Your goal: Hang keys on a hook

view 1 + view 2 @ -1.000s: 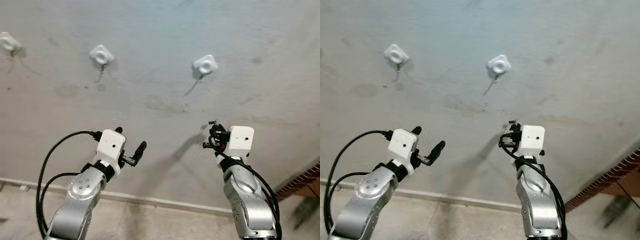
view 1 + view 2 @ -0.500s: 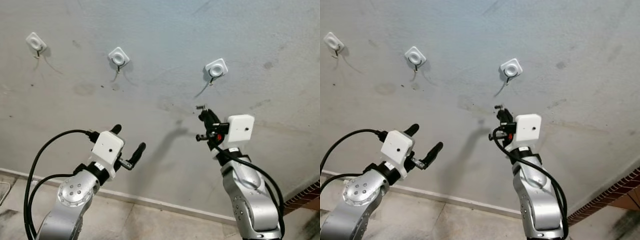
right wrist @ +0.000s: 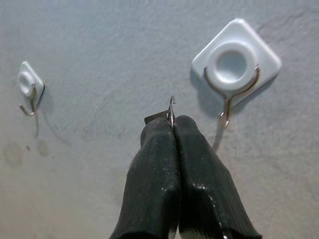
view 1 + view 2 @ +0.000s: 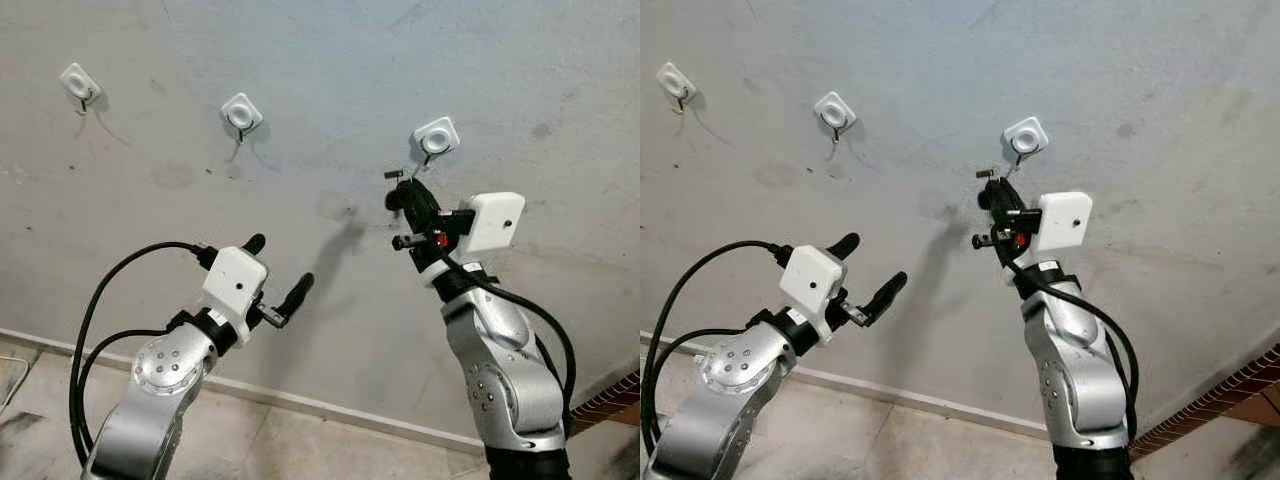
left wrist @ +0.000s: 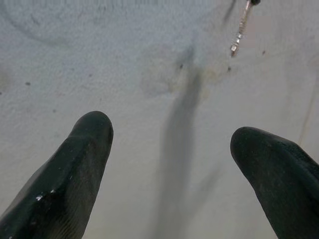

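Since a second ago the right gripper [image 4: 400,196] has risen up the wall [image 4: 300,80] from well below the hooks to just beside the right-hand hook [image 4: 436,138], and the head camera has tilted so that three hooks are in view instead of part of the row. The left gripper [image 4: 277,272] has stayed low and spread throughout.

Seen from the right wrist, the two black fingers [image 3: 159,164] are pressed tight together, clamped on the key ring [image 3: 171,110], whose thin metal loop stands up out of the fingertips. A small dark piece, probably part of the keys, shows just behind the tips; what it is cannot be told. The ring is near the wire of the right-hand hook but apart from it, below and to one side of the white square pad. It is not on the hook.

From the head, the right arm reaches up with its white camera block behind the fingers, and a small red spot shows near the wrist. The middle hook [image 4: 241,112] and the far left hook [image 4: 78,82] hang bare on the grey wall.

On the left arm the fingers [image 5: 75,164] are wide apart, holding nothing, pointed at bare plaster well below the hooks. A pale skirting strip [image 4: 330,408] meets the floor [image 4: 300,450] below.
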Motion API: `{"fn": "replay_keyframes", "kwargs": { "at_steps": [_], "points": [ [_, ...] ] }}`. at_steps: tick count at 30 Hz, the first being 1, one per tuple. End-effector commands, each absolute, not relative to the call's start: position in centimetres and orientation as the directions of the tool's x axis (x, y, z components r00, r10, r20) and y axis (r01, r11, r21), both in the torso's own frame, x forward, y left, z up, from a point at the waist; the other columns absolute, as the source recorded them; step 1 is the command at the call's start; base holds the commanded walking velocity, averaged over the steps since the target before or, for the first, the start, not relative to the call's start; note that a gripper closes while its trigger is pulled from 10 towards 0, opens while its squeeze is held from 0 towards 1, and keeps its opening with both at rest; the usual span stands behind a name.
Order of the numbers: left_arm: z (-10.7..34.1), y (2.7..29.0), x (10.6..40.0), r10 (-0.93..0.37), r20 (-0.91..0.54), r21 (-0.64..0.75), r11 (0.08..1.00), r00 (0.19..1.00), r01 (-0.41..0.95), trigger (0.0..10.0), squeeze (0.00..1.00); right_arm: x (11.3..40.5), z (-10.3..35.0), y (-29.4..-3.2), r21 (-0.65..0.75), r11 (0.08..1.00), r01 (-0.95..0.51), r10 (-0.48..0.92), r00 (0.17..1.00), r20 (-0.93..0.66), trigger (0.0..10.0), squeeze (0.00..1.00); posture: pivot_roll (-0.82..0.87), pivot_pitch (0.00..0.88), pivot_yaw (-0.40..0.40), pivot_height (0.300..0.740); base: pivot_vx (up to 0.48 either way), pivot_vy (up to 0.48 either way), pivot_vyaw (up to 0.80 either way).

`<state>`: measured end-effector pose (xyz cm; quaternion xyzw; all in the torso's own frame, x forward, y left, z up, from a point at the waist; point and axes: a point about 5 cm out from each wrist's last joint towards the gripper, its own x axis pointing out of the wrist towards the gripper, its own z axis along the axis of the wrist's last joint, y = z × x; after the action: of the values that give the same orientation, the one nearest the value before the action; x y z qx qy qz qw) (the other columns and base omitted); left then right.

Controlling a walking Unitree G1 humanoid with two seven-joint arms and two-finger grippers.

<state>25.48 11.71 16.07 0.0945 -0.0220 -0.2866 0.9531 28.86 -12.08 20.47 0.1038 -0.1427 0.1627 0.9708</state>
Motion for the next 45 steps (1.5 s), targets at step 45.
{"fn": "replay_keyframes", "kwargs": {
  "at_steps": [45],
  "points": [
    [18.3, 10.0, 25.5, -0.606, 0.057, 0.153, 0.79, 0.793, 0.593, 10.0, 0.0, 30.6, 18.4, -11.5, 0.302, 0.918, -0.258, 0.196, 0.956, 0.22, 10.0, 0.0, 0.18, 0.033, -0.036, 0.74, 0.0, 0.0, 0.0]
  ]
}}
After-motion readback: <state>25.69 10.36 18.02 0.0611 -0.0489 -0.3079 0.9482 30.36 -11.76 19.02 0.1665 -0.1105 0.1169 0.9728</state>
